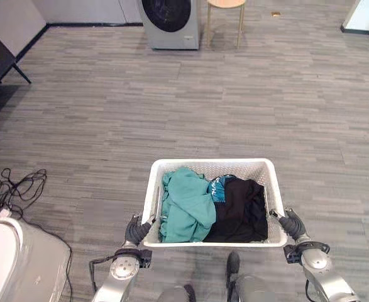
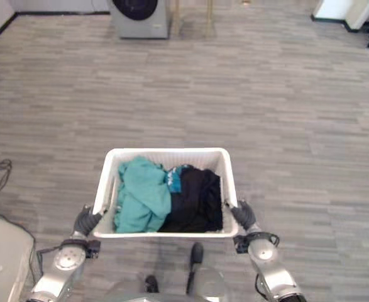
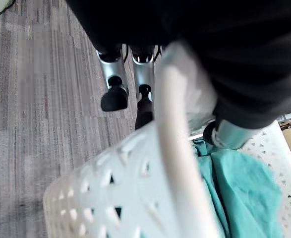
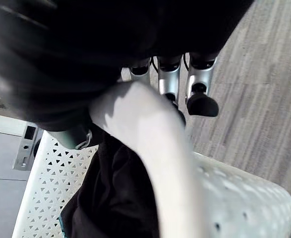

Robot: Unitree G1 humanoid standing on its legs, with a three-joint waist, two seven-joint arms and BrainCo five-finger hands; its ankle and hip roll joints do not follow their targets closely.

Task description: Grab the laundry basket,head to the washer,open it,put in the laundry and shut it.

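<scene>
Grey wood-plank floor (image 1: pixel 278 94) across the frame. Washer (image 1: pixel 169 22) at top centre, door shut, a wooden stool (image 1: pixel 225 19) just right of it. Tangle of black cables (image 1: pixel 11 185) at left edge, a white appliance (image 1: pixel 14 264) in the lower left corner.

White perforated laundry basket (image 1: pixel 210 167) sits lower centre, held between both hands. Inside: teal garment (image 1: pixel 187 206) on the left half, black garment (image 1: pixel 242 211) on the right, touching.

Left hand (image 1: pixel 136 230) at the basket's near-left corner; in the left wrist view the rim (image 3: pixel 177 163) runs between the fingers (image 3: pixel 114 94), outside the wall, and the thumb, inside. Right hand (image 1: pixel 292 224) at the near-right corner, same clamp: fingers (image 4: pixel 201 96) outside, thumb inside against the black cloth.
</scene>
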